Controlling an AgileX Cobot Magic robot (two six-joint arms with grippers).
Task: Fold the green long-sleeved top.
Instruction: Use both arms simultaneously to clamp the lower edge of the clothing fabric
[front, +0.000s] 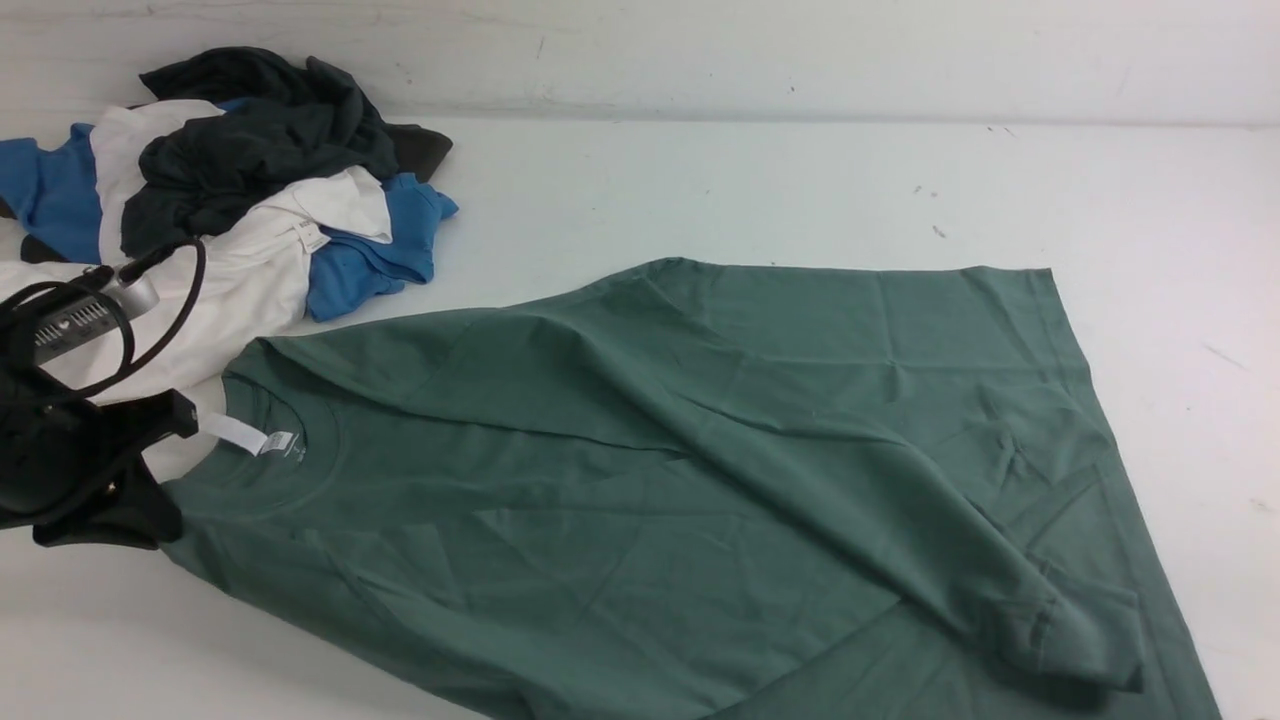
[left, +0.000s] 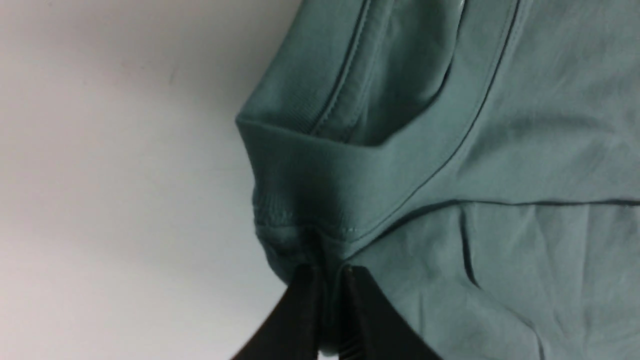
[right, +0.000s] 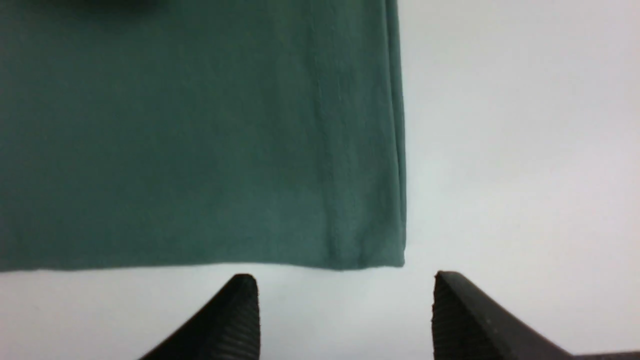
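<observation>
Far left: loose garment pile (front: 250, 190) (dark grey, white, blue) sat at the bench's back-left, its white piece close to the collar.

Left claw (front: 165, 470) was pressed together, pinching the green long-sleeved top (front: 680, 450) at the ribbed collar (left: 320, 165) by the shoulder seam. The left wrist view showed cloth bunched between the tips. White neck label (front: 245, 435) lay just beside the grip.

The top lay flat on the bench (front: 800, 180), collar to the left and hem to the right. It ran from the left to the near-right edge of the front view. One sleeve (front: 900, 470) was already laid diagonally across the body, cuff near the hem. Its near edge ran out of frame, so the other sleeve couldn't be judged.

Right claw (right: 345, 285) was spread wide and holding nothing, hovering just short of the hem corner (right: 395, 260). It wasn't visible in the front view.

Step, as I read it: grips being set for a fold, collar end secured and hem end not yet taken.

Next move calls for the right claw to close on the hem corner through both layers. Then both ends lift together, keeping the crossed sleeve from sliding off.

Room: bare bench behind and right of the top. Left was tight because of the pile, so I'd fold away from it.
</observation>
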